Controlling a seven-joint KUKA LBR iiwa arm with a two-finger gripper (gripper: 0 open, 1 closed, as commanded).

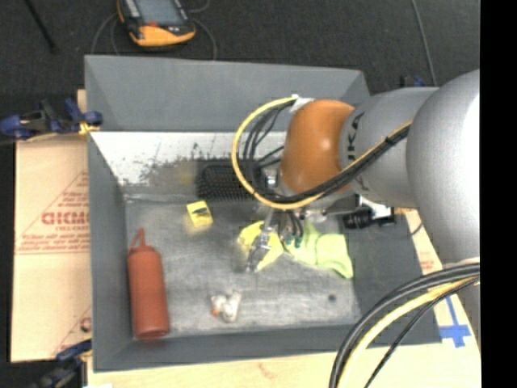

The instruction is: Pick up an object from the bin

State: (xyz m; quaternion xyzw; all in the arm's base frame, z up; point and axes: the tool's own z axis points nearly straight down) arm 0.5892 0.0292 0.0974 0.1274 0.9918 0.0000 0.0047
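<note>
Gripper: the gripper [260, 257] is low over the bin floor, a little right of the middle, pointing down under the wrist.
Grip state: released or clenched cannot be told, because the wrist and the things under it crowd the tip.
Thing at the tip: a bright yellow crumpled piece [252, 234] lies right at the gripper's tip, touching or partly under it. Whether it is grasped cannot be told.
Next to it: a lime-green soft cloth [331, 255] lies bunched just to the right, against the yellow piece, and spreads towards the bin's right wall.
Wrist: a rounded orange cover [319, 144] sits above the gripper, with looped yellow and black cables [242, 136] on its left side.
Back of the floor: a black bristled brush [220, 182] lies near the rear wall, partly behind the cables.
Left of the tip: a small yellow block with dark markings [199, 214] sits apart on the floor, just in front of the brush.
Front: a small white crumpled scrap with a reddish spot [226, 305] lies near the front edge.
Far left: a red plastic squeeze bottle [149, 285] lies along the left wall, nozzle towards the back.
Container: the grey metal bin [242, 87] holds them all, well spread out.
</note>
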